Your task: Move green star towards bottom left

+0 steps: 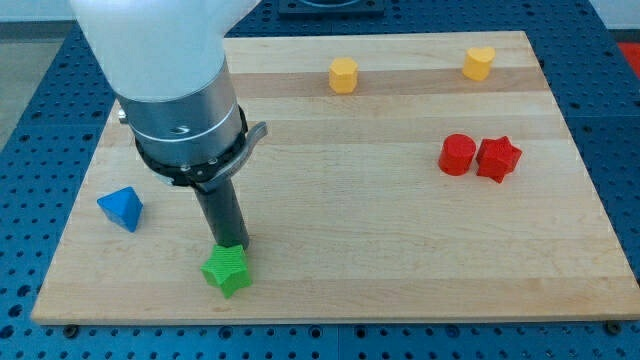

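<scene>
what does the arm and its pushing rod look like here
The arm is a wide white cylinder. Below it sits a silver-grey metal collar with a dark band and a small tab sticking out toward the view's right. From the collar a straight dark grey rod runs down to my tip, which ends right at the green star. No cables or markings show.

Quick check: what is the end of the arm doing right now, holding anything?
My tip: no hand to open or close, nothing held; it sits against the top edge of the green star, toward the view's top.
</scene>
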